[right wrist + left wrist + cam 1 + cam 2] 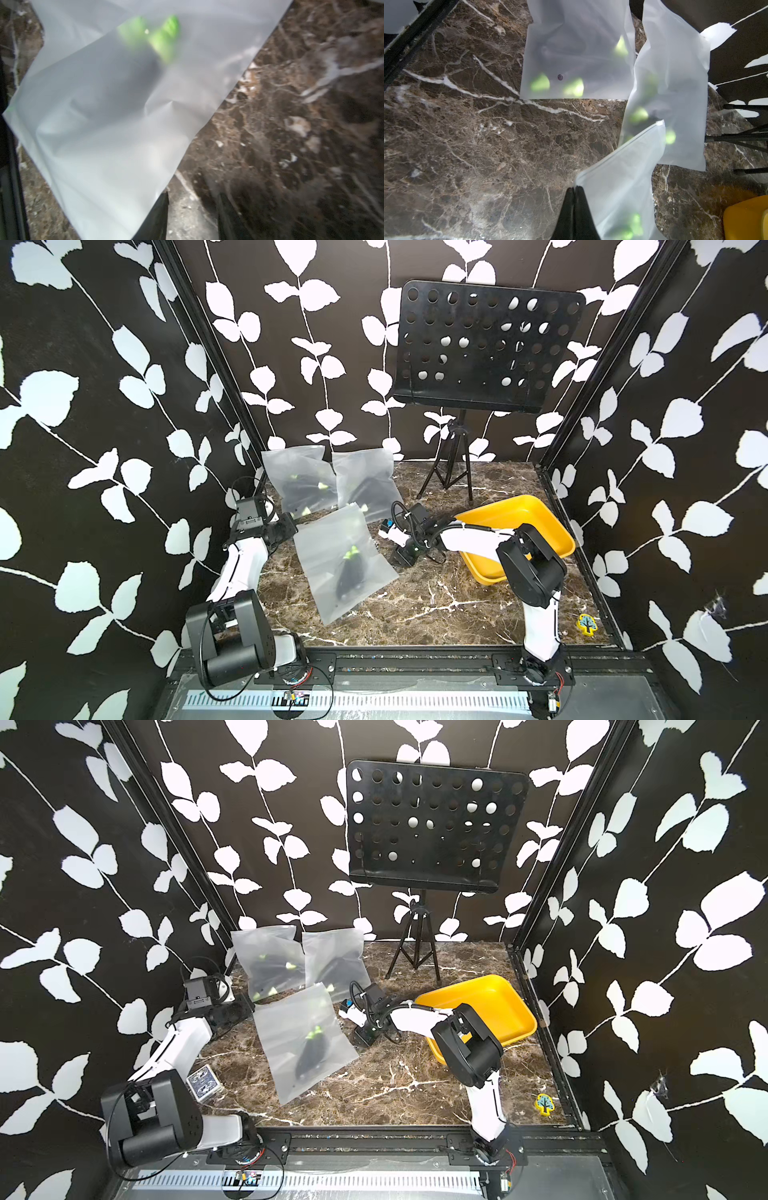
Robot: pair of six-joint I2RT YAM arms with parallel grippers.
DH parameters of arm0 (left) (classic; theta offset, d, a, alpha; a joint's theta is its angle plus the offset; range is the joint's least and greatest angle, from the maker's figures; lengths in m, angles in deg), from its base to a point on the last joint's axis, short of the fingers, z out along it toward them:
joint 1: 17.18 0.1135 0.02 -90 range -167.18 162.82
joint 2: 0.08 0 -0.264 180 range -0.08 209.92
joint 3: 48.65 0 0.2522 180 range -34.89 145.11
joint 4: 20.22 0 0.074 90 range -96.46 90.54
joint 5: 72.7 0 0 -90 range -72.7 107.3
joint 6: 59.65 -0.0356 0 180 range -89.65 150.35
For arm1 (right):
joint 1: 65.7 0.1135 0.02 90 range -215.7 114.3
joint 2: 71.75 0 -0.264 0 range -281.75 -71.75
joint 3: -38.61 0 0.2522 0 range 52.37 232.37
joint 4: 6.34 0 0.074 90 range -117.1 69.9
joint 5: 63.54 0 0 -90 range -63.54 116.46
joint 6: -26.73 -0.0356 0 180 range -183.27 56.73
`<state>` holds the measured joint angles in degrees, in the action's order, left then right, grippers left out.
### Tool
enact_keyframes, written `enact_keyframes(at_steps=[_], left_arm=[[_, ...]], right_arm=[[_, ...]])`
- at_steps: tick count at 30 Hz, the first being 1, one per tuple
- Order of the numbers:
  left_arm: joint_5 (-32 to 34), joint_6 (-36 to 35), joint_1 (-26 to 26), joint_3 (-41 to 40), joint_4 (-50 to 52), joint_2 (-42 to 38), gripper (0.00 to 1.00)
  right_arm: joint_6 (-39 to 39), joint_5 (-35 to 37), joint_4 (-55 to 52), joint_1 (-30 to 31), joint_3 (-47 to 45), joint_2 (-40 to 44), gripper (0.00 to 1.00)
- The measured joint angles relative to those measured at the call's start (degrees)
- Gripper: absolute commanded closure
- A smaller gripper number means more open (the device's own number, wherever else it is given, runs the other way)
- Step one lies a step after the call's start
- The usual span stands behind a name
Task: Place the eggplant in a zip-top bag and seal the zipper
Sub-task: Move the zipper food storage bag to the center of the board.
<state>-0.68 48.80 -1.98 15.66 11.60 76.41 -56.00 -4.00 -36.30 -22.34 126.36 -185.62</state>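
Closest to me runs the black front rail (415,659) with both arm bases bolted to it; beyond it the zip-top bag (322,556) lies flat on the tabletop (415,605), the eggplant (348,576) already inside it, green cap toward the zipper (618,149); the left gripper (574,190) is clamped tight on the bag's corner at the zipper end; the right gripper (193,195) stands partly apart at the bag's side edge, only bare marble between its jaws, holding nothing; whether the zipper is pressed shut I cannot tell; sealing looks like the step in hand, and doing it well means the left pinch acting as anchor while the right takes the strip just beside it and runs to the far corner, bag kept low so the eggplant does not slide toward the mouth; the film looks slick, so a shallow bite may slip; the surface is dark brown marble pattern with white veins; two more filled bags (299,477) lie at the back, a yellow tub (523,522) beside the right arm, a perforated music stand (486,348) behind; the walls (83,406) are black with white leaves
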Motion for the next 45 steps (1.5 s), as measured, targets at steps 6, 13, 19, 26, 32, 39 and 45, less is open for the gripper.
enact_keyframes(at_steps=[6, 13, 19, 26, 32, 39, 45], left_arm=[[1.6, 0.0, 0.0, 0.2, -0.3, 0.3, 1.0], [5.4, -0.2, 0.0, 0.4, -0.1, 0.3, 1.0], [9.0, -0.3, 1.1, 0.4, 0.5, 0.1, 1.0], [11.7, -0.5, 2.4, 0.9, 0.8, -0.3, 1.0], [10.8, -0.6, 2.6, 1.8, -0.3, 3.8, 0.68], [11.2, -1.4, 2.0, 2.6, -1.0, 5.4, 0.01], [18.4, -4.6, -7.0, 8.4, -0.8, 4.7, 0.01]], right_arm=[[-0.3, -6.6, -0.7, 2.9, -2.9, 0.3, 0.63], [-1.7, -10.8, 0.0, 6.7, -2.3, 0.3, 0.64], [-1.9, -13.3, -0.2, 8.5, 1.9, 0.2, 0.64], [-1.7, -14.8, -0.2, 9.7, 5.6, -1.1, 0.64], [-1.1, -13.4, -1.4, 9.3, 5.6, -1.3, 0.59], [-1.4, -9.3, -0.3, 4.8, 0.4, 1.2, 0.09], [-1.8, 0.3, 0.4, -1.9, -4.6, 8.5, 0.0]])
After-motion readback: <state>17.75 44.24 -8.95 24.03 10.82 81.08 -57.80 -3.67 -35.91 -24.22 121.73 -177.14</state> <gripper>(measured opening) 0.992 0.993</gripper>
